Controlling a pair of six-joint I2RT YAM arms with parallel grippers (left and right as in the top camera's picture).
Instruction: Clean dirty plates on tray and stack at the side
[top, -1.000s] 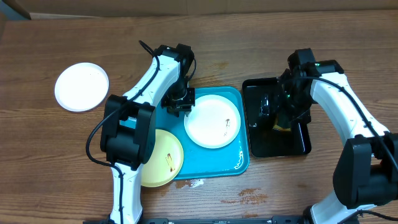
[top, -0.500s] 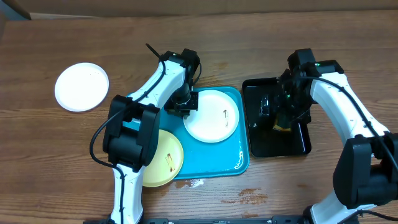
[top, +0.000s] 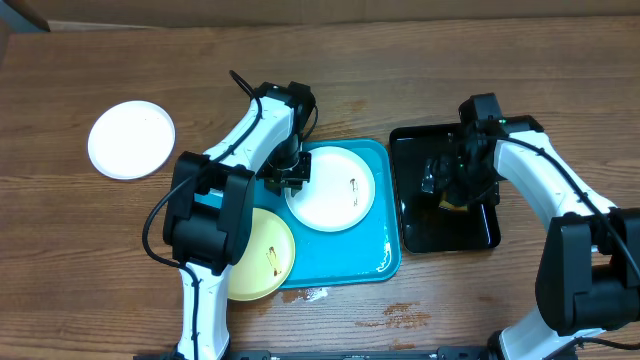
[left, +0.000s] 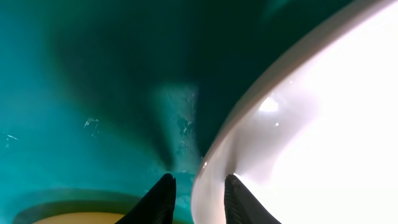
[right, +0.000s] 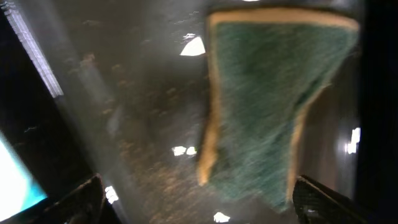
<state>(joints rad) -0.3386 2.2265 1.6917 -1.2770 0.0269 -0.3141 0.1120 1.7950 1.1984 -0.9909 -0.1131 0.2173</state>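
Sitting mid-table: large turquoise rectangular plastic tray (top: 370, 250), smaller glossy black tray (top: 475, 235) at its 3 o'clock. Smudged round white plastic plate (top: 330, 195) in the turquoise tray's 12 o'clock half. Pale yellow plate (top: 255, 255) overhangs at 8 o'clock. Second white plate (top: 131, 139) on table, 10 o'clock. Green sponge (right: 273, 106) in black tray. Left gripper (left: 196, 199) narrowly spread astride smudged plate's rim, not pinching. Right gripper (right: 199, 193) wide apart over sponge. Likely step: fetching sponge; next, right must close on it.
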